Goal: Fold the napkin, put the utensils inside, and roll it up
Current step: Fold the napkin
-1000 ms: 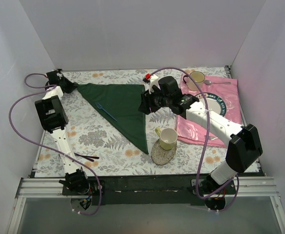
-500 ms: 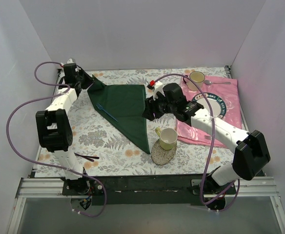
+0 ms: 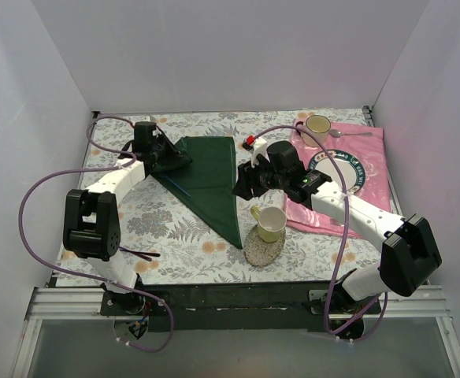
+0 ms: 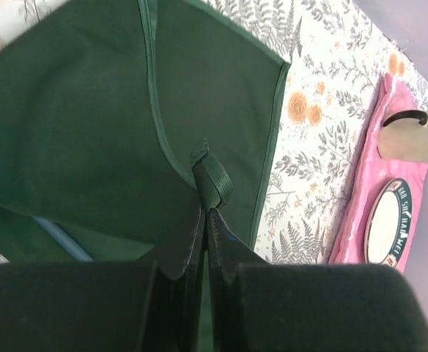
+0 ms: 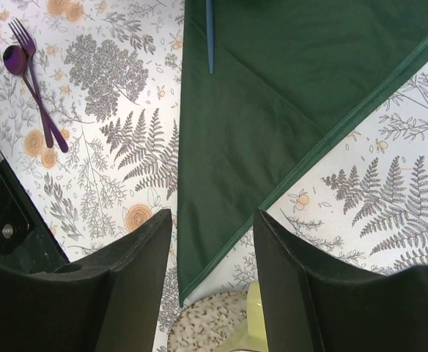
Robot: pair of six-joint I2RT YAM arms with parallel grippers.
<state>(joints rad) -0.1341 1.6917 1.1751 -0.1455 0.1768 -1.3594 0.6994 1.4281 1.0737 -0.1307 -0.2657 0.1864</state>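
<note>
Where the work stands: the folding step. The left gripper [image 4: 204, 204] has a corner of the napkin [image 3: 208, 175] raised, and rolling has not begun.
Napkin: a dark green triangle near the middle of the table, its long point toward 6 o'clock, its 10 o'clock corner off the surface.
Left fingers: pressed together on a bunched hem of the napkin, as the left wrist view shows.
Right gripper [image 5: 212, 220]: fingers spread and holding nothing, over the napkin's 3 o'clock edge.
Fork [image 5: 209, 37]: slim and blue, lying on the napkin near its 9 o'clock side, partly under the lifted flap.
Next move, as judged: carry the pinched corner across toward 3 o'clock so the flap lands flat over the fork, without dragging the fork off the cloth.
Nearby: a yellow cup [image 3: 270, 223] on a speckled coaster [image 3: 260, 248], at 4 o'clock from the napkin and near its point.
Hidden: the fork's head; only a short length of it shows in each wrist view.
Cut off: the gripper body fills the bottom of the left wrist view.
Hard to tell: how much cloth sits in the pinch.
</note>
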